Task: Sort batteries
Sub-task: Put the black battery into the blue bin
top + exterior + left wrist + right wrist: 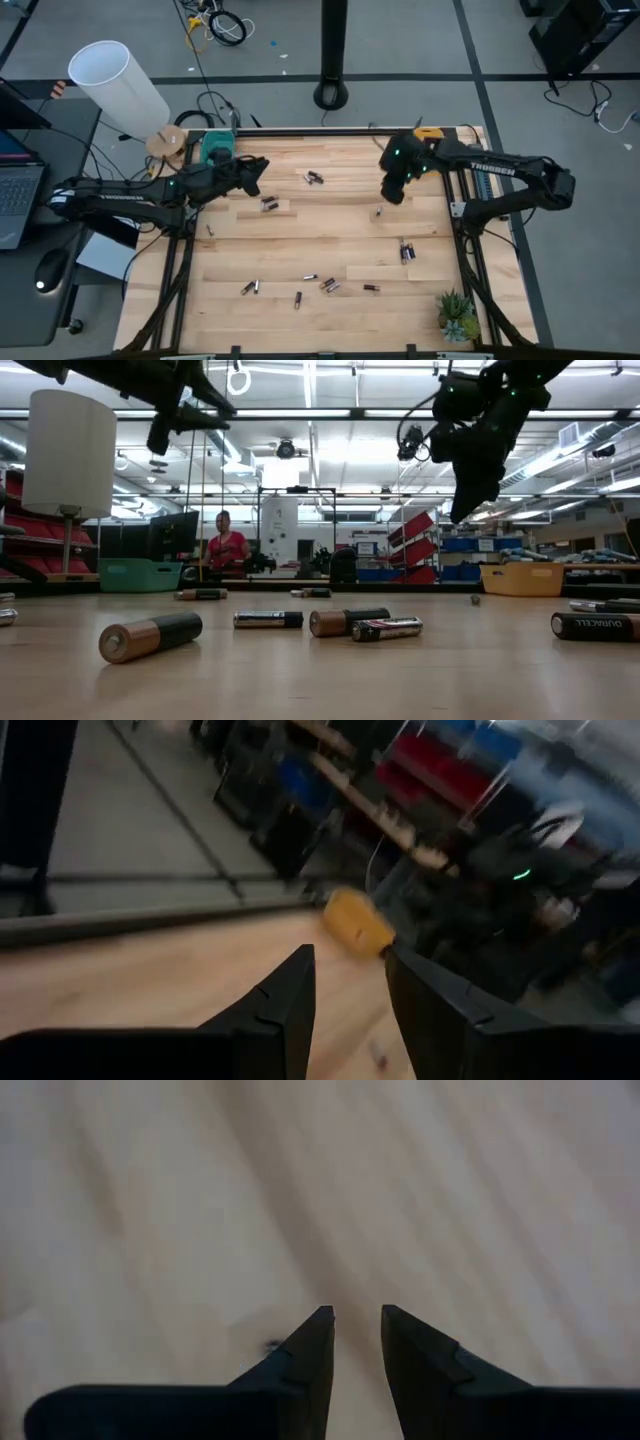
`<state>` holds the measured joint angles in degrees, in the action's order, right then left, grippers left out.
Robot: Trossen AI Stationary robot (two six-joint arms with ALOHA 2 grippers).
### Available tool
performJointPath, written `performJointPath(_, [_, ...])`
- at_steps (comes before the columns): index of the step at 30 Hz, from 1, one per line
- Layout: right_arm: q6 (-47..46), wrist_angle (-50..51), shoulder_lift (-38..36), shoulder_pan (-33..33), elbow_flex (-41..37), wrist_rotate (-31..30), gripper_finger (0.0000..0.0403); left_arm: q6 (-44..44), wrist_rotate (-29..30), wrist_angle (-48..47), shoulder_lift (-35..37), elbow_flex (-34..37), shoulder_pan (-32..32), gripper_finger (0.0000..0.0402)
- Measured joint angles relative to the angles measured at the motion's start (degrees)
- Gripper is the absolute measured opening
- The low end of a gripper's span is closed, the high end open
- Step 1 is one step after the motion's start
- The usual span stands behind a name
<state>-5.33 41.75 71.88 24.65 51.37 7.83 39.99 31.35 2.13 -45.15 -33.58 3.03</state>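
Overhead, the right gripper (392,192) hangs above the table (350,235) with its fingers (312,1342) slightly parted and empty, and the left gripper (252,176), also narrowly parted and holding nothing, hovers near the far-left edge. Batteries (315,178) lie scattered over the wood (none touched by either gripper). Only the low view shows a person (227,546) in the room behind; a teal tray (216,146) sits at the far-left corner, contents unclear.

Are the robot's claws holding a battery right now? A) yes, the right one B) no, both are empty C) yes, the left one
B: the left gripper and the right gripper each show an empty gap between their fingers, and the batteries lie on the table.
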Motion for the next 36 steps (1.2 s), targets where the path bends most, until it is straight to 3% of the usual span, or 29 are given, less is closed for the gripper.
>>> performJointPath(6, [-7.9, -1.3, 1.0, -6.0, 0.0, -0.5, 0.0104, 0.9, -8.4, -9.6, -0.7, 0.0, 0.0, 0.0136])
performJointPath(14, [-14.2, -7.1, 2.2, -9.8, -1.7, -1.8, 0.0168, 0.8, -8.9, -9.5, -3.9, 0.1, 0.0, 0.0136])
performJointPath(19, [-13.4, -10.3, 3.6, -16.8, -2.1, -1.8, 0.0203, 0.7, -10.8, -7.7, -6.2, 0.1, 0.0, 0.0136])
performJointPath(23, [-12.0, -10.8, 5.2, -23.5, -2.1, -2.4, 0.0202, 0.8, -14.9, -7.9, -8.5, 0.1, 0.0, 0.0136])
performJointPath(28, [-16.7, -10.1, 6.0, -32.6, -2.1, -2.3, 0.0185, 0.0, -18.8, -7.8, -10.6, 0.1, 0.0, 0.0136])
performJointPath(32, [-18.0, -12.2, 8.2, -40.7, -2.0, -2.7, 0.017, -3.6, -18.8, -7.7, -11.5, 0.1, 0.0, 0.0136])
performJointPath(36, [-25.7, -18.0, 12.4, -46.8, -2.0, -3.1, 0.0163, -6.5, -19.1, -7.7, -12.0, 0.1, 0.0, 0.0136])
